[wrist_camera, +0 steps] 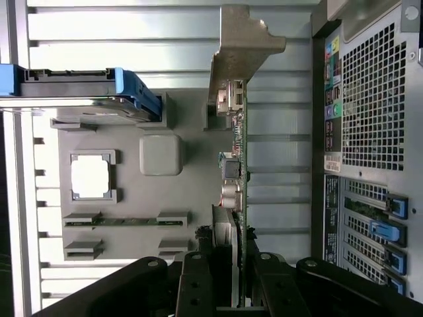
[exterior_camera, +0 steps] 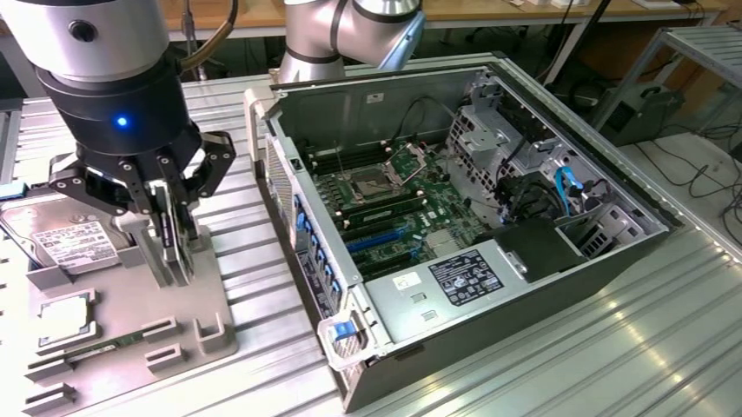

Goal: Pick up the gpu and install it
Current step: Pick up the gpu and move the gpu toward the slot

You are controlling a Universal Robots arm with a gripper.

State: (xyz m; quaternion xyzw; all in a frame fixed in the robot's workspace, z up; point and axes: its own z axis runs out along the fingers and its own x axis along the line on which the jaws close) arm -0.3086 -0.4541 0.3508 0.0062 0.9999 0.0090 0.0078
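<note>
The gpu [wrist_camera: 239,132] is a thin green card seen edge-on, with its silver bracket [wrist_camera: 242,46] at the far end. It stands upright over the grey parts tray [exterior_camera: 128,347]. My gripper [wrist_camera: 231,271] is shut on the card, one black finger on each face. In the exterior view the gripper [exterior_camera: 170,256] hangs low over the tray at the exterior view's left, the gpu [exterior_camera: 174,228] showing as a dark slim strip between the fingers. I cannot tell whether the card's lower edge still sits in its tray holder. The open computer case [exterior_camera: 464,217] lies to the exterior view's right.
The tray also carries a silver hard drive [exterior_camera: 64,239] with a white label, a square processor [exterior_camera: 64,317] and a narrow memory stick [exterior_camera: 99,352]. Blue-latched expansion slots [exterior_camera: 371,239] run along the case's rear panel. The case's rear panel [wrist_camera: 370,132] stands close beside the card.
</note>
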